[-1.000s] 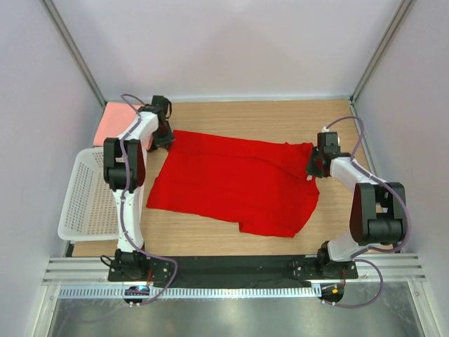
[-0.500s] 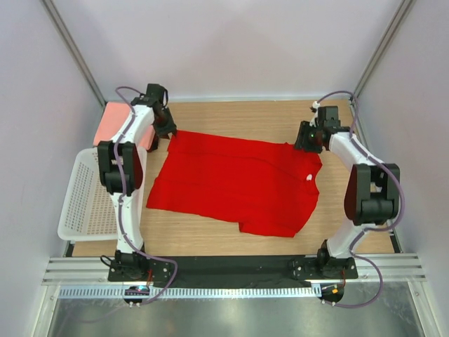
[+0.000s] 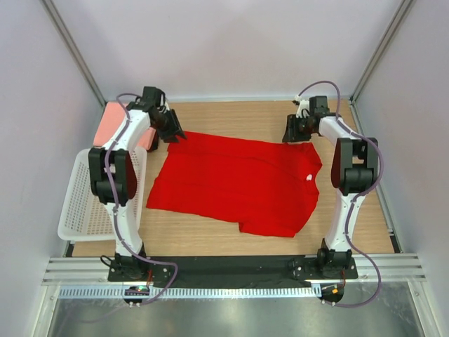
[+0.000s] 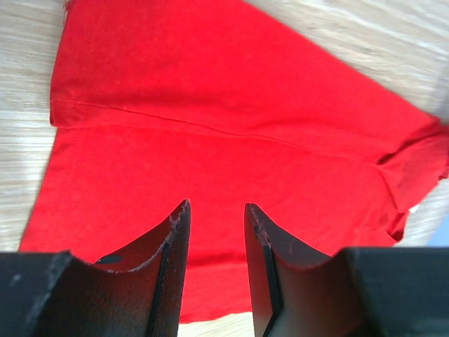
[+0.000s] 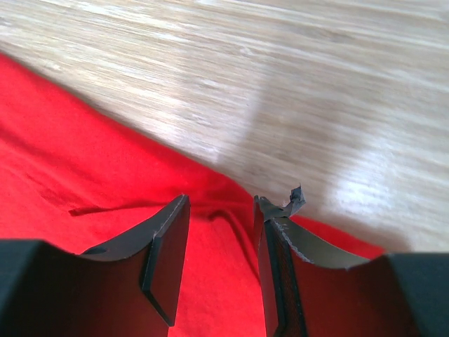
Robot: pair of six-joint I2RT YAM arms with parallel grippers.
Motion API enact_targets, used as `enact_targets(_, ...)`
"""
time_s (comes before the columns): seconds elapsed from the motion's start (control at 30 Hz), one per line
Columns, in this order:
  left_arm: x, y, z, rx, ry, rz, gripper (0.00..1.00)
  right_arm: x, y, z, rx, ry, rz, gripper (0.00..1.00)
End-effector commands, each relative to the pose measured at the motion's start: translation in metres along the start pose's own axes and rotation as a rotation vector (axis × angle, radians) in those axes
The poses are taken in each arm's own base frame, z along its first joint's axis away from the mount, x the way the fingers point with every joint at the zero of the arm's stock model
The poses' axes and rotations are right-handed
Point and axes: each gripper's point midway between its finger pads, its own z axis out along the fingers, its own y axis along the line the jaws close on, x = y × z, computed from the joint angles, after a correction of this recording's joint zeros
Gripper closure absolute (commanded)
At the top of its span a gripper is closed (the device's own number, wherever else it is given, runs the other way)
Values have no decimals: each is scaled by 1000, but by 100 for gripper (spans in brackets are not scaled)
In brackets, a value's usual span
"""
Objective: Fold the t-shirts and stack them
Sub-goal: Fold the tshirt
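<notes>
A second ago the right claw (image 3: pixel 290 133) hung over the red t-shirt's (image 3: pixel 235 182) 3 o'clock side, where the cloth was bunched into a fold. It has since swung to the shirt's 1 o'clock corner, and that side now lies uncovered, with a small white label (image 3: pixel 307 177) showing. The left claw (image 3: pixel 173 131) has shifted only slightly and remains at the shirt's 11 o'clock corner, while its elbow has dropped toward 7 o'clock.

Both claws are released. In each wrist view the fingers (image 4: pixel 175 239) stand parted with nothing between them, and red cloth lies below the gap.

The red t-shirt is spread open in the middle of the wooden surface (image 3: pixel 231 116), unfolded and slightly skewed. Its far edge runs from 11 to 1 o'clock, and a rounded lobe reaches toward 5 o'clock. A seam line crosses it in the left wrist view.

A folded salmon-pink shirt (image 3: pixel 109 123) sits at the surface's 10 o'clock corner, just beyond the white mesh basket (image 3: pixel 81 203) at 9 o'clock.
</notes>
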Motion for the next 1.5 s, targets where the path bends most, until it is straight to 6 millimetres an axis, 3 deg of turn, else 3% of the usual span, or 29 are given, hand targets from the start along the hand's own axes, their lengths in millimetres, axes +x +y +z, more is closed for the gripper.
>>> enact_targets(0.0, -14, -30, -37, 93, -82, 33, 62, -19, 13, -4, -76, -32, -74, 52)
enact_targets(0.2, -19, -35, -51, 97, -117, 42, 62, -20, 20, -8, -114, -35, -90, 57)
enact_targets(0.5, -16, -32, -52, 81, -111, 35, 62, -12, 25, -7, -150, -7, -84, 57)
enact_targets(0.6, -17, -31, -53, 72, -116, 33, 62, -13, 22, -9, -126, -16, -86, 68)
enact_targets(0.73, -17, -32, -55, 75, -120, 27, 62, -15, 19, -16, -82, -14, -64, 92)
enact_targets(0.8, -18, -33, -56, 76, -124, 26, 62, -16, 35, -22, -72, -14, -63, 99)
enact_targets(0.87, -20, -33, -58, 73, -134, 25, 62, -22, 44, -36, -56, -36, -60, 99)
enact_targets(1.07, -19, -32, -63, 63, -146, 7, 62, 3, 66, -58, 98, 41, -31, 99)
enact_targets(1.1, -19, -32, -63, 63, -144, 4, 62, 16, 61, -61, 151, 75, -19, 99)
enact_targets(1.23, -13, -30, -61, 65, -129, -7, 61, 40, 82, -70, 188, 74, 7, 99)
enact_targets(1.47, 1, -25, -58, 69, -105, -37, 61, 98, 116, -59, 218, 166, 66, 99)
